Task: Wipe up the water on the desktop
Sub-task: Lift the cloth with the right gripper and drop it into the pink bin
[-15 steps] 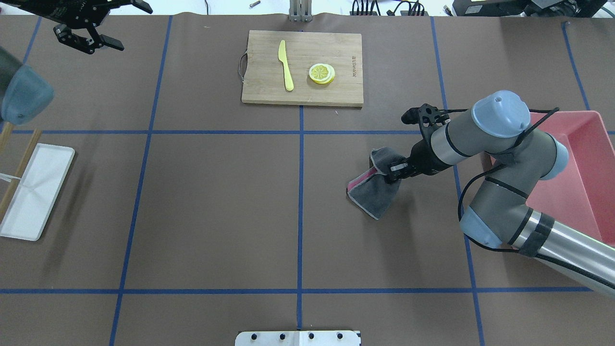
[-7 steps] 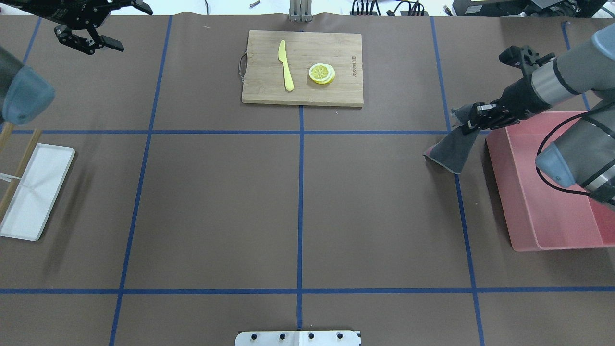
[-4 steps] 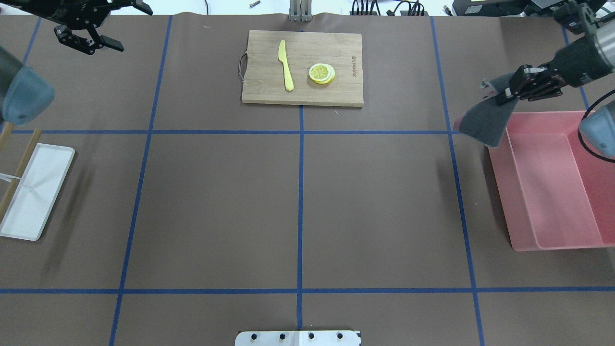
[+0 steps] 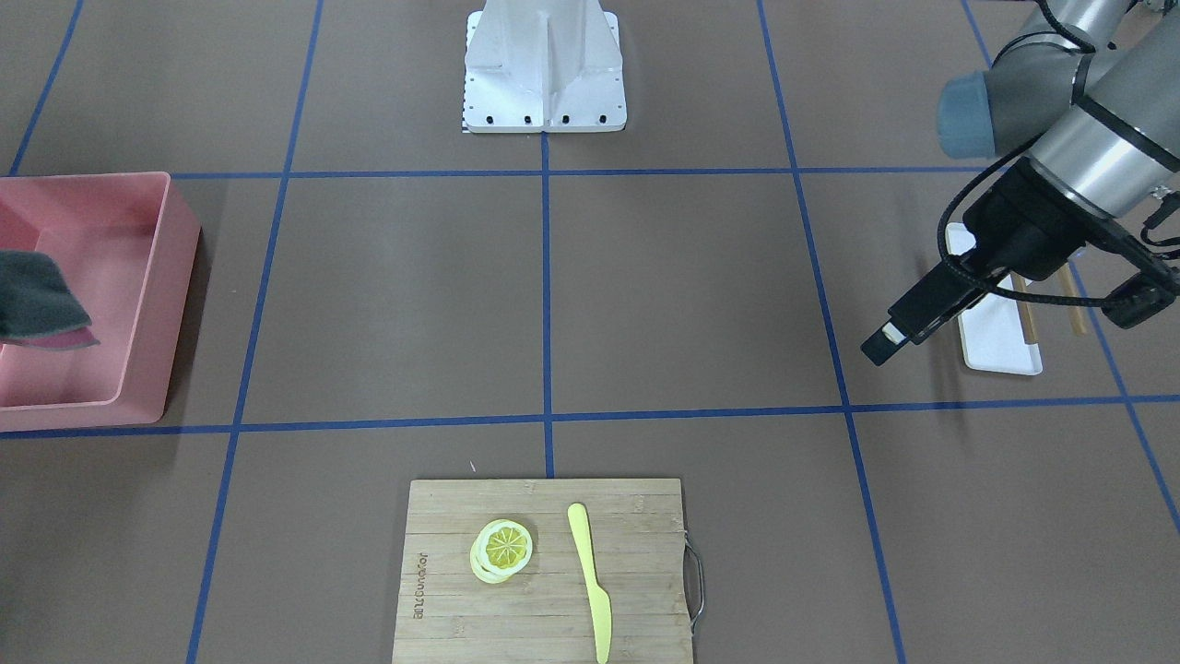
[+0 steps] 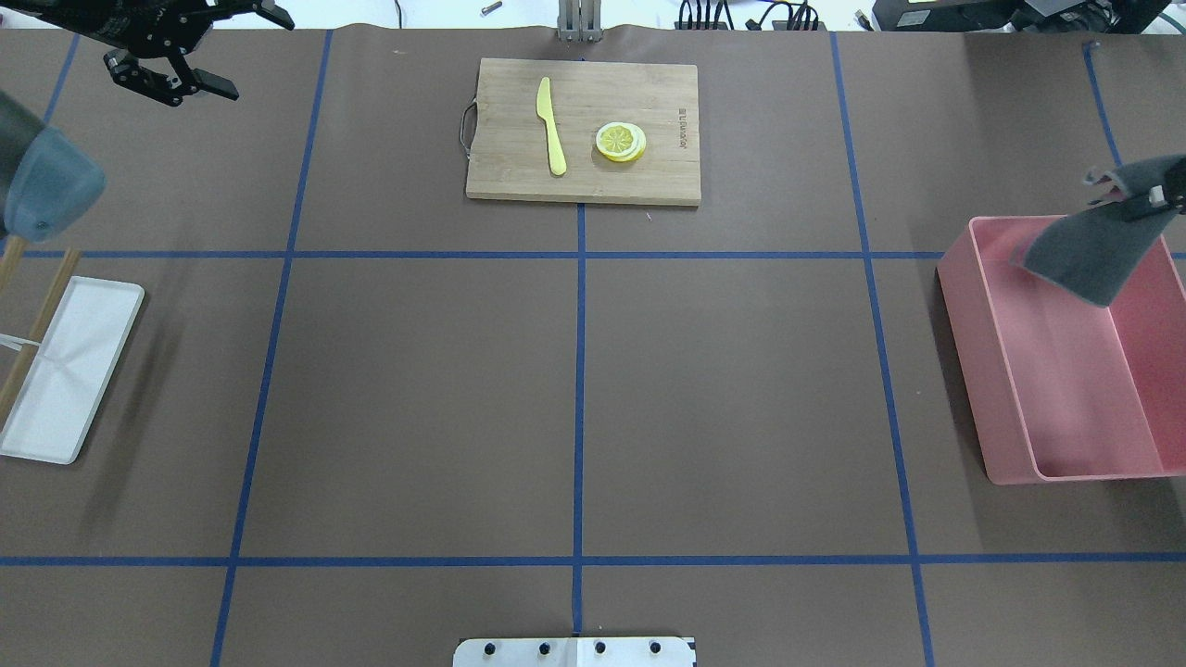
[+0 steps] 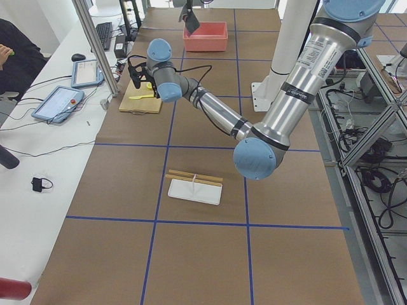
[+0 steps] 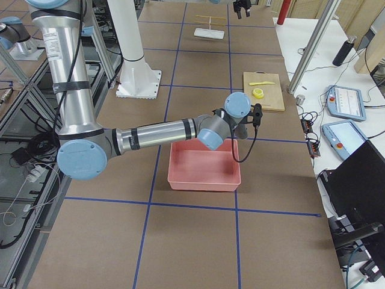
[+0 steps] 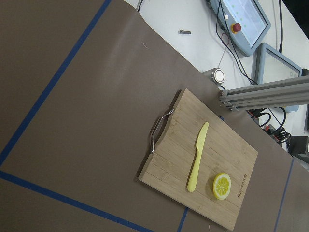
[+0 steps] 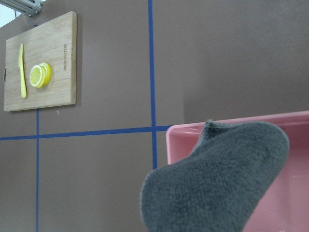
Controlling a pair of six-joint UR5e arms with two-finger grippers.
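A dark grey cloth (image 5: 1093, 255) with a pink underside hangs in the air over the pink bin (image 5: 991, 371), at the desktop's (image 5: 741, 389) right end. My right gripper (image 5: 1155, 195) is shut on the cloth's top corner, right at the edge of the overhead view. The cloth (image 9: 217, 179) fills the lower right wrist view above the bin's rim (image 9: 176, 137), and it also shows at the front view's left edge (image 4: 32, 295). My left gripper (image 5: 171, 81) hovers open and holds nothing at the far left. No water shows on the desktop.
A bamboo cutting board (image 5: 584, 130) with a yellow knife (image 5: 551, 125) and lemon slices (image 5: 620, 142) lies at the far middle. A white tray (image 5: 69, 371) with chopsticks (image 5: 37, 324) beside it sits at the left edge. The robot base plate (image 5: 574, 651) is at the near edge.
My right gripper lifted the cloth off the desktop's right-middle square and carried it far and right, to above the pink bin. The left arm stayed still.
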